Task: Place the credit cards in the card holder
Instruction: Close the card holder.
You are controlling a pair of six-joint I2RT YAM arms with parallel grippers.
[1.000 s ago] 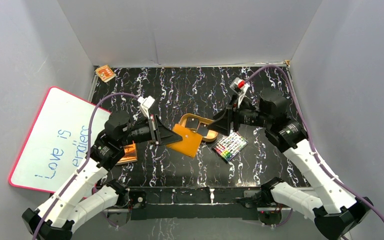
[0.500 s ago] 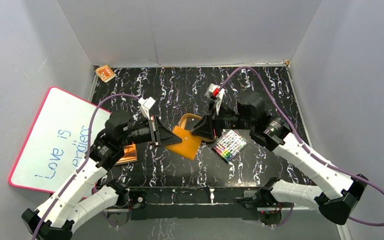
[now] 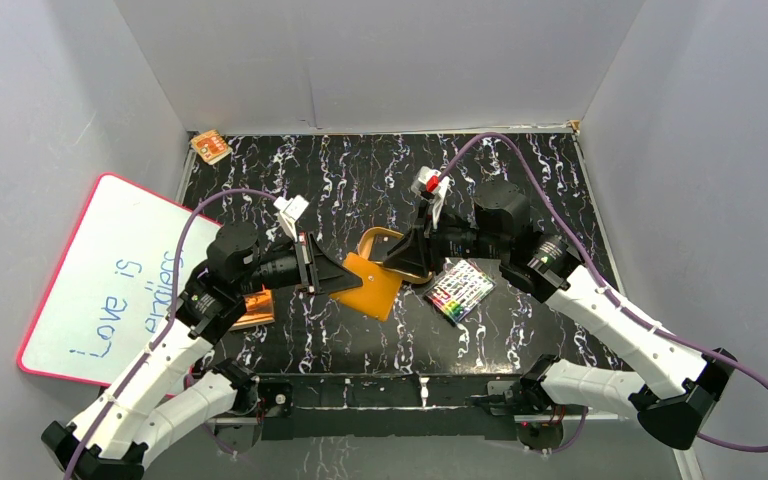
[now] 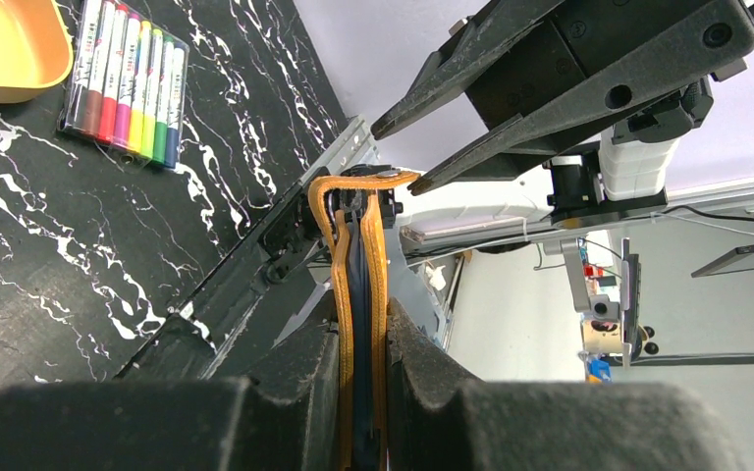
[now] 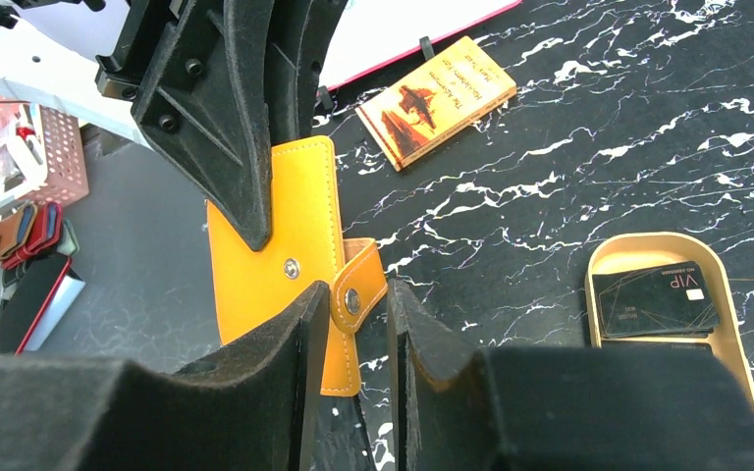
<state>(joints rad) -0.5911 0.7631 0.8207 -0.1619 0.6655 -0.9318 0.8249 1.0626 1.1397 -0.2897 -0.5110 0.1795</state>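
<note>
- Since a second earlier, your right arm had swung leftward, carrying the right gripper [image 3: 403, 255] away from the marker pack [image 3: 460, 290] and up to the card holder [image 3: 378, 283]. Over the last half second it hardly shifted.
- At the far left, the whiteboard [image 3: 100, 270] leaned where it had been. The orange booklet [image 5: 437, 101] lay flat beside your left arm, unmoved.
- Your left gripper [image 3: 350, 280] stayed clamped on the card holder, jaws shut tight on its folded body. The left wrist view showed the holder edge-on between the fingers, a dark blue strip between its orange leaves.
- Your right gripper's jaws were only narrowly parted and held nothing. The snap tab [image 5: 358, 291] sat in the gap between the tips, and you could not tell whether either pad touched it.
- Behind that gripper lay the tan tray [image 5: 658, 238], now partly covered by it in the top view. The black credit cards [image 5: 653, 299] were stacked inside the tray, none yet in the holder.
- Just right of the tray, the marker pack lay as before.
</note>
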